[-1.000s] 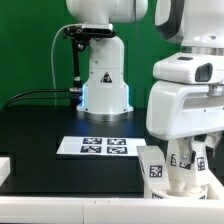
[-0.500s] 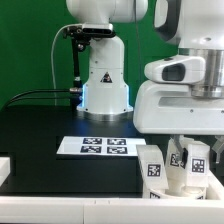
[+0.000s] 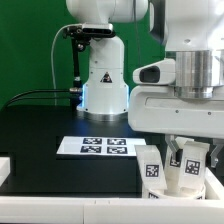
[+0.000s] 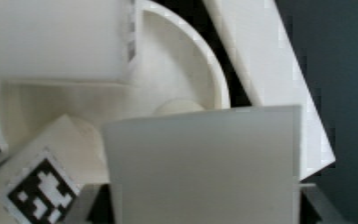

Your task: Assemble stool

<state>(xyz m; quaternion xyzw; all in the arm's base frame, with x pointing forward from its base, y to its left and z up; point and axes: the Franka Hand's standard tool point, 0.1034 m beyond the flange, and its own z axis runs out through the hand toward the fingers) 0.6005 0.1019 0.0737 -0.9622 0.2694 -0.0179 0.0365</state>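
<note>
The big white arm has turned its wrist and the gripper (image 3: pixel 190 160) sits low at the lower right, half closed around a stool leg (image 3: pixel 192 160) standing on the round seat (image 3: pixel 180 183), so the leg looks nearly fitted.

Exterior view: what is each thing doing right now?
Gripper: down over the stool parts; it holds a stool leg.
Stool parts: white tagged pieces, clustered upright at the exterior view's right.
Marker board: lying flat on the black table, nothing on it.
</note>
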